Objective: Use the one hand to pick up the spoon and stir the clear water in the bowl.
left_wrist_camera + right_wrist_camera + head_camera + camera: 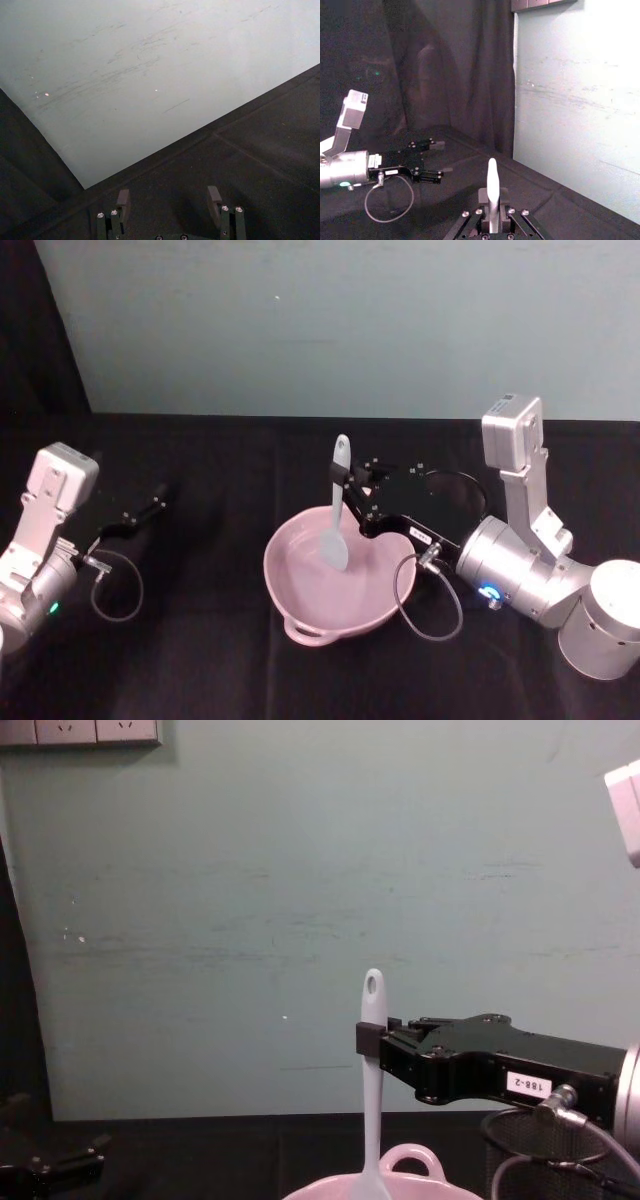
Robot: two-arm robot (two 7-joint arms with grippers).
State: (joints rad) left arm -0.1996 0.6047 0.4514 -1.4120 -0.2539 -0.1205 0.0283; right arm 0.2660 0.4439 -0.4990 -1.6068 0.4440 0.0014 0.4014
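Observation:
The pale pink bowl [283, 602] sits at the table's middle, its looped handle toward me; its rim also shows in the chest view [412, 1160]. The white spoon [338, 508] stands nearly upright with its scoop down in the bowl and its holed tip up [373, 985]. My right gripper [352, 496] reaches in from the right and is shut on the spoon's handle partway up [371, 1038]; the right wrist view shows the handle [492, 185] clamped between the fingers. My left gripper [155, 502] rests at the far left, open, with nothing between its fingers [214, 196].
A black wire-mesh cup [478, 498] stands behind and to the right of the bowl, under my right arm [545, 1145]. A pale wall closes the back of the black-covered table. Grey cable loops hang from both wrists.

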